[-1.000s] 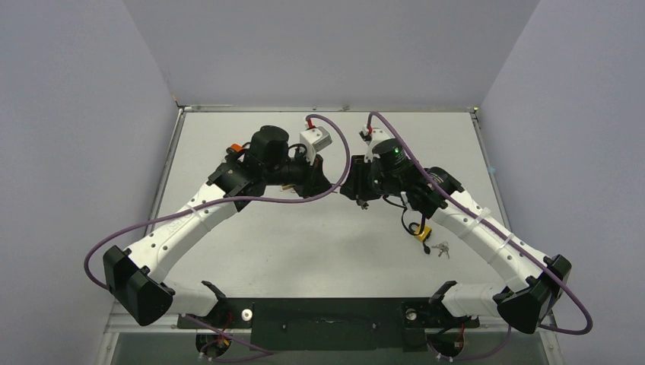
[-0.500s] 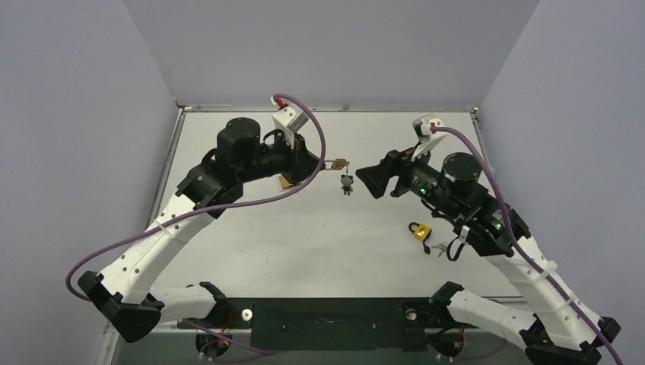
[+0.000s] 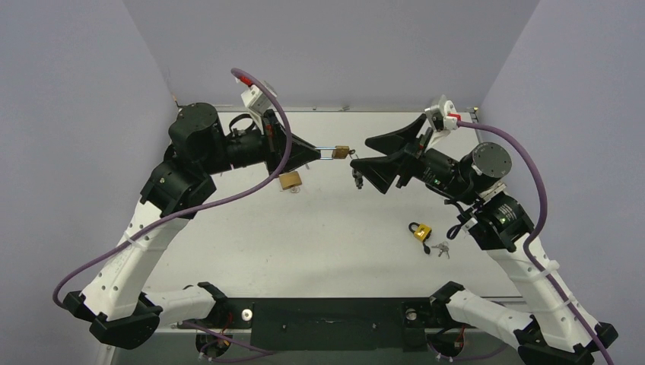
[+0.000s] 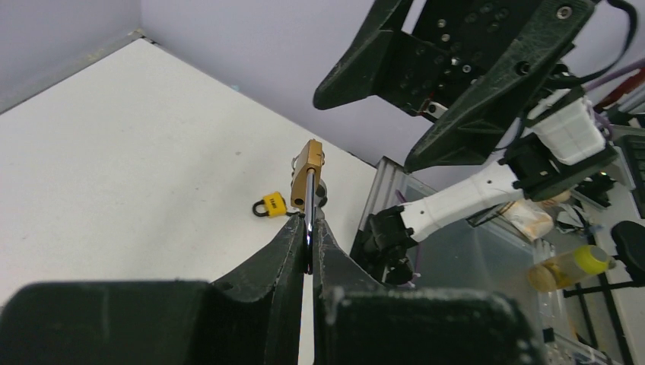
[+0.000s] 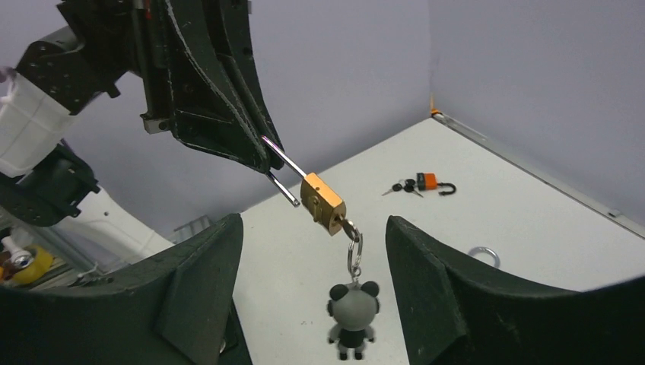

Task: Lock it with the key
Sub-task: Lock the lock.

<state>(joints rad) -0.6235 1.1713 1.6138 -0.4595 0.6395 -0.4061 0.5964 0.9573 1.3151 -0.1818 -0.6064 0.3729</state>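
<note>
The bench (image 3: 304,243) is a plain white surface.

The left gripper (image 3: 316,154) is raised above the bench and fully closed. Its fingers pinch the silver shackle (image 5: 283,173) of the brass padlock (image 5: 322,201). The lock body projects beyond the fingertips in mid-air, pointing toward the right gripper (image 3: 361,153). Whether the shackle is latched into the body cannot be determined.

The right gripper faces the left gripper tip to tip. Its jaws are spread wide and hold nothing. The lock body sits just ahead of the right gripper's fingertips, in line with the gap between them, and touches neither finger.

A second brass padlock (image 3: 290,180) lies on the bench directly below the left gripper's fingers. A yellow padlock (image 3: 420,231) lies on the bench below and behind the right gripper, well apart from its fingertips.

A panda charm (image 5: 350,319) hangs beneath the held lock body. In the right wrist view it hangs between the two open fingers, clear of both. It hangs from a key ring (image 5: 354,251).

The ring passes through the key (image 5: 347,226). The key is seated in the end of the lock body farthest from the left gripper.

A small bunch of keys (image 3: 441,248) lies just beside the yellow padlock.
</note>
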